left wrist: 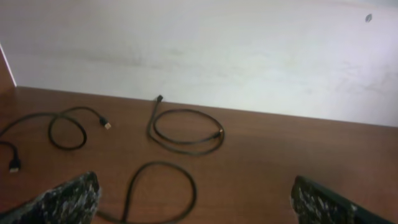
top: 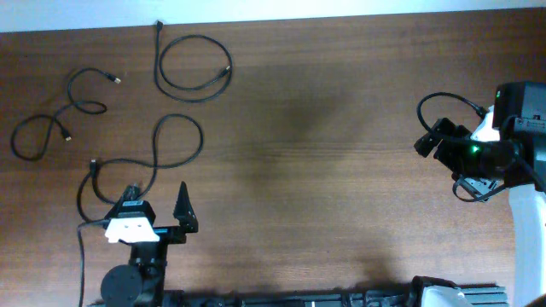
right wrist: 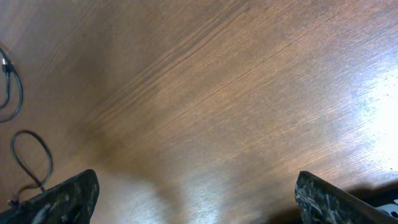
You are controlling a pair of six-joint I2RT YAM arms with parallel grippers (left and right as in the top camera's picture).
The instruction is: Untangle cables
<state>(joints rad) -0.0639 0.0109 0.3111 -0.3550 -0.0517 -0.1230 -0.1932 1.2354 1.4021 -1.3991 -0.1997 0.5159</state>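
Three thin black cables with small plugs lie apart in the upper left of the brown wooden table (top: pixel 324 170): a round coil (top: pixel 229 72), a wavy cord (top: pixel 85 109) at the far left, and an S-shaped cord (top: pixel 201 136) whose lower end disappears under the left gripper (top: pixel 156 205). That gripper gapes wide and holds nothing. So does the right gripper (top: pixel 437 141), though overhead its fingers blur into the arm. Both wrist views cut the fingertips off at the bottom corners.
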